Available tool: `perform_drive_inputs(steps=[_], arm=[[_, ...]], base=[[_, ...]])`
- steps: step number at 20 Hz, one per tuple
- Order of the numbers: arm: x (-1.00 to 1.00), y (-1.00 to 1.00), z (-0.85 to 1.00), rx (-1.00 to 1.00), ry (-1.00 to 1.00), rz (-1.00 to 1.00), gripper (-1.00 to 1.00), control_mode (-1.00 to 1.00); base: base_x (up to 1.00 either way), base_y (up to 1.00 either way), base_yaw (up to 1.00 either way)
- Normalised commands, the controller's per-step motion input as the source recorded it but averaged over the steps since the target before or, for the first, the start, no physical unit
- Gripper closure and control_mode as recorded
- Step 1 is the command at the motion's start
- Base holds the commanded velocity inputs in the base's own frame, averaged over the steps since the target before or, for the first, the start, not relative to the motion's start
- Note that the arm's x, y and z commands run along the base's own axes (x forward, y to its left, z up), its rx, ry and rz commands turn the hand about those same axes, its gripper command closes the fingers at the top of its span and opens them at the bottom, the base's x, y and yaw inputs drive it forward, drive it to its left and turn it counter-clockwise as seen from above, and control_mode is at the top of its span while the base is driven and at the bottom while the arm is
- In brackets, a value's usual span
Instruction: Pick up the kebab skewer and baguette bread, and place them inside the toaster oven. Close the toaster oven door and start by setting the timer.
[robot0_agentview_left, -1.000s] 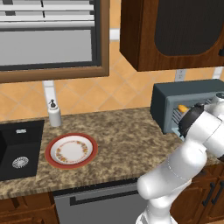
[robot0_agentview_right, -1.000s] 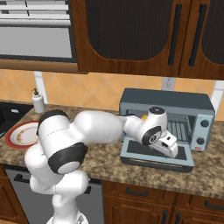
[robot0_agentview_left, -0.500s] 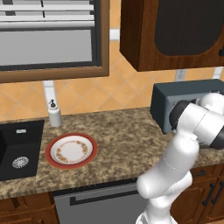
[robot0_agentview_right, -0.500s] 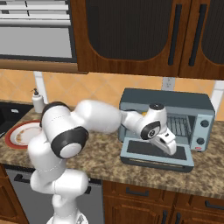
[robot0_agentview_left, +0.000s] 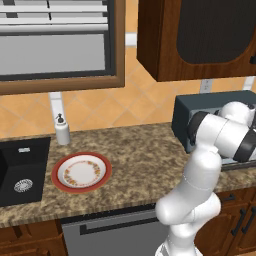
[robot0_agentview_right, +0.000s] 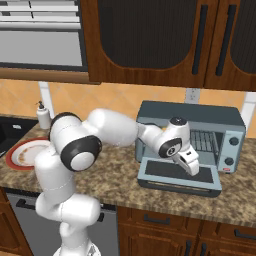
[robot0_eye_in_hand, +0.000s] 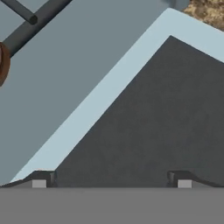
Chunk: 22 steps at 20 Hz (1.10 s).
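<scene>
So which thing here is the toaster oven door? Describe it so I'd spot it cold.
On the granite counter sits the grey-blue toaster oven. Its door is the framed flap lying open flat in front, under the gripper. Its dark glass window sets it apart.

Your pincer (robot0_agentview_right: 192, 166) sits low over the toaster oven door (robot0_agentview_right: 181, 175), which lies flat and open, blocking the worktop (robot0_agentview_right: 120, 182) before the toaster oven (robot0_agentview_right: 192, 131). The mouth above stays open. Left of the oven, you have bare worktop up to the plate (robot0_agentview_left: 81, 171).
</scene>
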Motion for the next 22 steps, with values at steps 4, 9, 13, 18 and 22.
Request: perform_drive_inputs(steps=[4, 9, 13, 18, 22], arm=[[0.03, 0.0, -0.04, 0.0, -0.07, -0.12, -1.0, -1.0], [-0.56, -0.06, 0.16, 0.01, -0.04, -0.02, -1.0, -1.0], [-0.75, 0.0, 0.17, 0.0, 0.0, 0.01, -1.0, -1.0], [-0.67, 0.15, 0.0, -0.01, 0.0, 0.1, -1.0, -1.0], [-0.22, 0.22, 0.0, -0.08, 0.0, 0.24, -1.0, -1.0]], base=[[0.0, 0.0, 0.0], [0.0, 0.0, 0.0], [0.0, 0.0, 0.0], [0.0, 0.0, 0.0], [0.0, 0.0, 0.0]])
